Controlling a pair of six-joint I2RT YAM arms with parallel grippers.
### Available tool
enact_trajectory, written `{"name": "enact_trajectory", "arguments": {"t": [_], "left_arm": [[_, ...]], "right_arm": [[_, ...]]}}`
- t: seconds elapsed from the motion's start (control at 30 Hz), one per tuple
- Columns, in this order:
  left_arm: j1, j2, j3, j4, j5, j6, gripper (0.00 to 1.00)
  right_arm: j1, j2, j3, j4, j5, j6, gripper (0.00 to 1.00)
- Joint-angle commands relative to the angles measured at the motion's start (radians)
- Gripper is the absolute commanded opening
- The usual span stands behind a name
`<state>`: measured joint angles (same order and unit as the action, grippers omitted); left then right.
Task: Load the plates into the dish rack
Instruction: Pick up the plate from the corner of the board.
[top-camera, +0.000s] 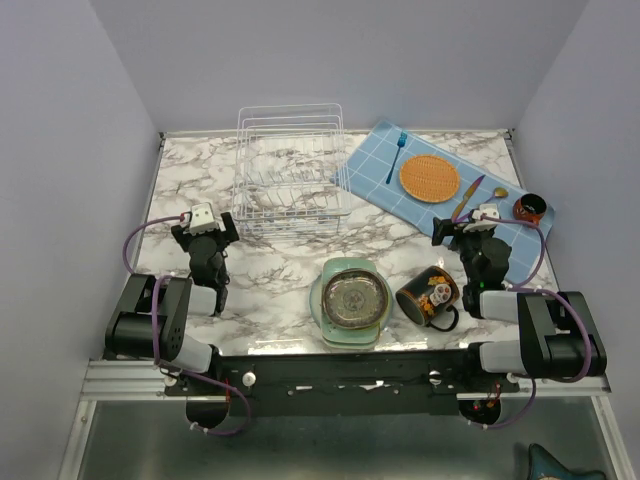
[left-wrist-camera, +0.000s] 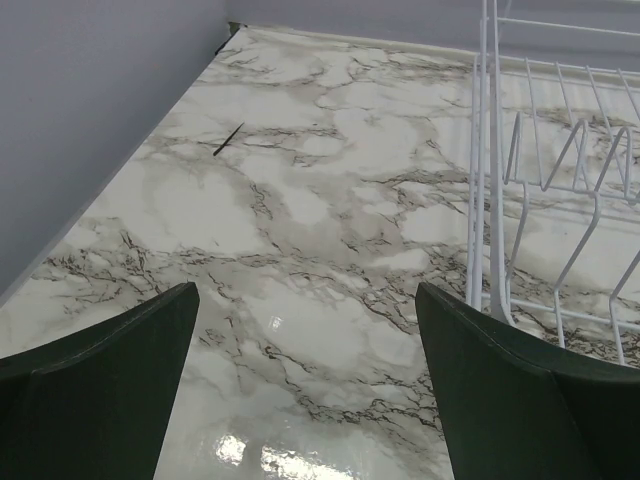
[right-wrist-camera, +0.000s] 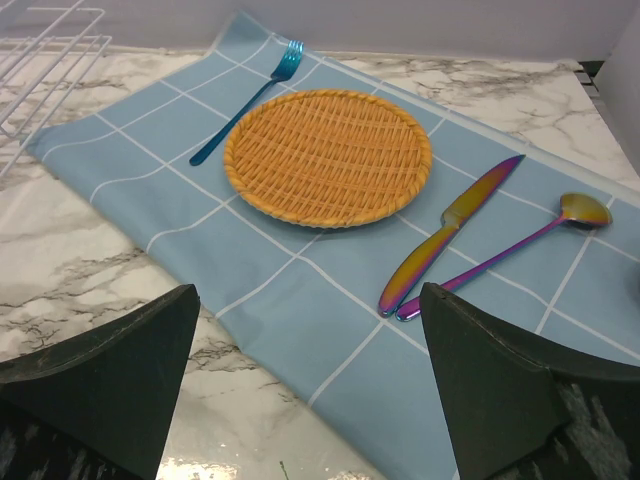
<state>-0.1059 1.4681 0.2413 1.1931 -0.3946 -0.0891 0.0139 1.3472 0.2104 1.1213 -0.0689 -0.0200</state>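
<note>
Plates (top-camera: 352, 298): one stack, brownish plate uppermost, near-centre of marble surface (top-camera: 270, 270), just left of black mug (top-camera: 428, 295). Dish rack (top-camera: 290, 172): behind the stack, apart. Left claw (left-wrist-camera: 305, 380), right claw (right-wrist-camera: 305, 380): jaws wide open, holding nothing.

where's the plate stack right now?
Top view: the plate stack sits front and centre on the table, with the black mug just to its right and the dish rack farther back on the left.

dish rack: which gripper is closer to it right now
Left. The left gripper sits just off the near-left corner of the dish rack, apart from it; the right gripper is far to its right, at the near edge of the blue cloth.
</note>
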Motion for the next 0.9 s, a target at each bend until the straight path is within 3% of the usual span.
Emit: {"name": "enact_trajectory", "arguments": {"t": [0.0, 0.4, 0.43, 0.47, 0.5, 0.53, 0.57, 0.6, 0.67, 0.8, 0.83, 0.87], "left_arm": [[0.002, 0.006, 0.013, 0.008, -0.012, 0.002, 0.99], [0.002, 0.005, 0.012, 0.022, -0.015, 0.005, 0.99], [-0.001, 0.0, 0.01, 0.017, -0.089, -0.009, 0.99], [0.003, -0.043, 0.004, -0.034, -0.063, -0.036, 0.99], [0.006, -0.048, -0.011, 0.024, -0.049, -0.031, 0.99], [0.005, -0.049, -0.028, 0.055, -0.049, -0.006, 0.99], [-0.006, -0.078, -0.036, 0.056, -0.085, 0.0, 0.99], [-0.029, -0.116, -0.016, 0.013, -0.171, -0.015, 0.99], [-0.029, -0.24, 0.079, -0.276, -0.257, -0.072, 0.99], [-0.035, -0.36, 0.197, -0.42, -0.216, -0.081, 0.99], [-0.037, -0.38, 0.231, -0.525, -0.195, -0.109, 0.99], [-0.037, -0.411, 0.303, -0.576, -0.172, -0.129, 0.99]], "right_arm": [[0.003, -0.003, 0.015, 0.003, -0.011, -0.011, 1.0], [0.003, -0.003, 0.015, 0.005, -0.011, -0.014, 1.0], [0.003, -0.003, 0.014, 0.006, -0.011, -0.014, 1.0], [0.003, -0.006, 0.014, 0.012, -0.008, -0.017, 1.0], [0.003, -0.014, 0.018, 0.015, 0.01, -0.006, 1.0], [0.003, -0.041, 0.041, -0.048, 0.024, -0.001, 1.0], [0.003, -0.106, 0.108, -0.221, 0.062, 0.0, 1.0], [0.004, -0.132, 0.162, -0.323, 0.107, 0.017, 1.0], [0.003, -0.166, 0.24, -0.507, 0.179, 0.055, 1.0], [0.009, -0.252, 0.413, -0.679, 0.15, 0.15, 1.0], [0.014, -0.253, 0.461, -0.727, 0.143, 0.172, 1.0], [0.018, -0.246, 0.507, -0.846, 0.132, 0.192, 1.0]]}}
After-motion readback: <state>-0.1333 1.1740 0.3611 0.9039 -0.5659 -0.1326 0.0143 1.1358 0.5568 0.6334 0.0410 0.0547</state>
